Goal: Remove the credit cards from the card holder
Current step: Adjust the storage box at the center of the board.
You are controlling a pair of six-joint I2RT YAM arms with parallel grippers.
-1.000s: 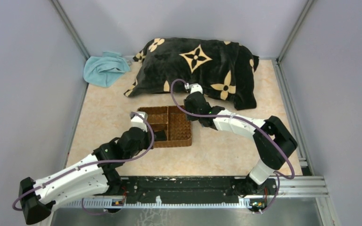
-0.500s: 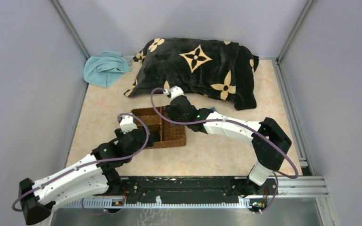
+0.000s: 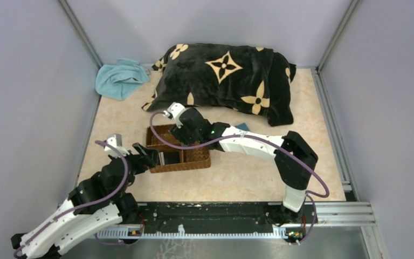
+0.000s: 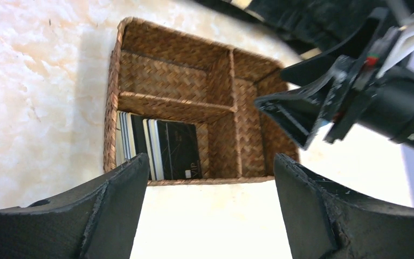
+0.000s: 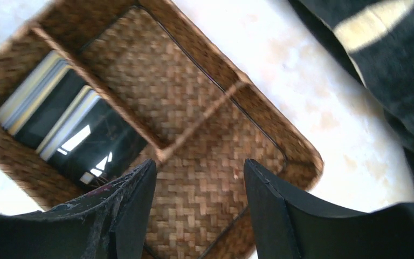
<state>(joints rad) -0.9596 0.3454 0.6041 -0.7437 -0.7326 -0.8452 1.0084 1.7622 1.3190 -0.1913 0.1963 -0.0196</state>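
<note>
The woven tray (image 4: pixel 111 118) has slid toward the bench's left edge, the right gripper (image 5: pixel 199 164) following above it and the left gripper (image 4: pixel 210 164) backing toward the near-left corner, both open and empty. The credit cards (image 4: pixel 159 148) lie in the tray's near-left compartment; the card holder (image 3: pixel 242 127) peeks out mid-bench, beside the pillow (image 3: pixel 232 75).
</note>
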